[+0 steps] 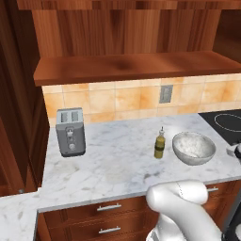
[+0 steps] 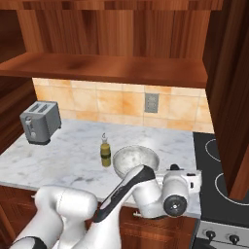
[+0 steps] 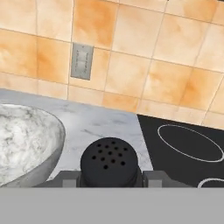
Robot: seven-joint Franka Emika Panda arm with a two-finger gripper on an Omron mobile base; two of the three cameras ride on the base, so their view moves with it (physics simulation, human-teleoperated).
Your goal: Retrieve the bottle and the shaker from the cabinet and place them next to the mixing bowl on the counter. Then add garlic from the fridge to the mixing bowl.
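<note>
This is a home kitchen: a white grey-veined marble countertop runs over reddish-brown wooden drawers with silver bar handles, backed by orange-beige wall tiles with a grey wall socket. A grey steel two-slot toaster stands on it, far to the left of a black glass cooktop with white ring marks. A reddish-brown wood wall cabinet with a plank shelf hangs above.

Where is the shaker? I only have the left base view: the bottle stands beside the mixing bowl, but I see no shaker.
Observer: In the hand view the gripper is shut on the shaker, whose perforated top faces the camera.
Operator: Which side of the bowl is it on?
Observer: In the right base view the gripper sits to the right of the mixing bowl, toward the cooktop. The bottle stands on the bowl's left.
</note>
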